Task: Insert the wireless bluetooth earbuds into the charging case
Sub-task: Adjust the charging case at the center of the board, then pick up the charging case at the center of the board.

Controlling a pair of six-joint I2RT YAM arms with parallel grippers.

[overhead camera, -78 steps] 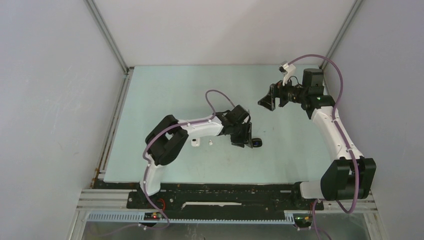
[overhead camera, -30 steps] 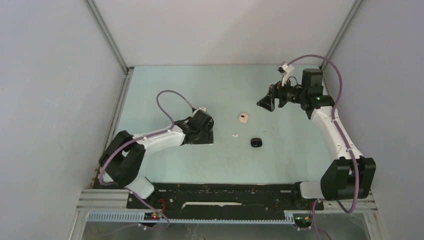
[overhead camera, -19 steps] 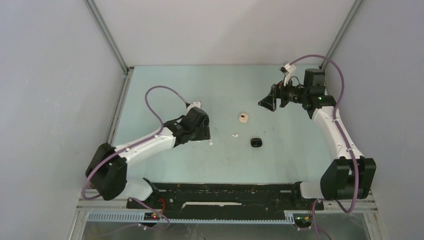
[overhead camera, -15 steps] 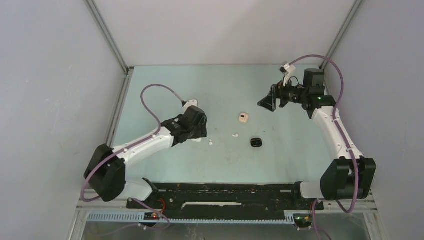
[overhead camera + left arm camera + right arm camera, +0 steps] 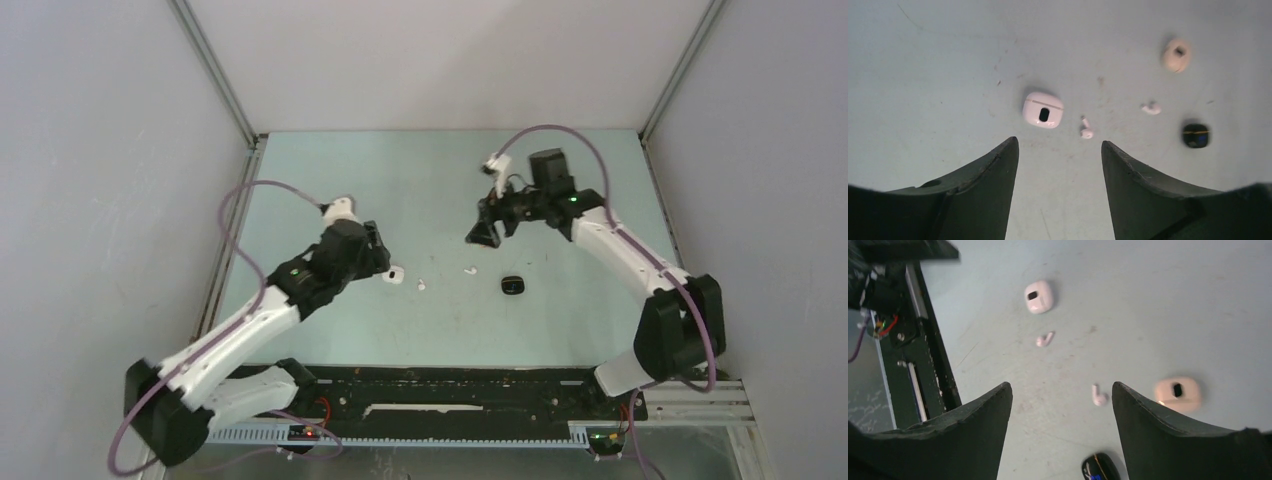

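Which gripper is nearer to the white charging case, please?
Left. The left gripper is just beside the white charging case, on its left in the top view, not touching; the right gripper is well off to its right, slightly farther back.

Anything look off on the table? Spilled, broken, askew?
Nothing damaged. One white earbud lies loose beside the white case, a second earbud loose nearer the black case. Beige case sits apart. Left claw and right claw open, empty.
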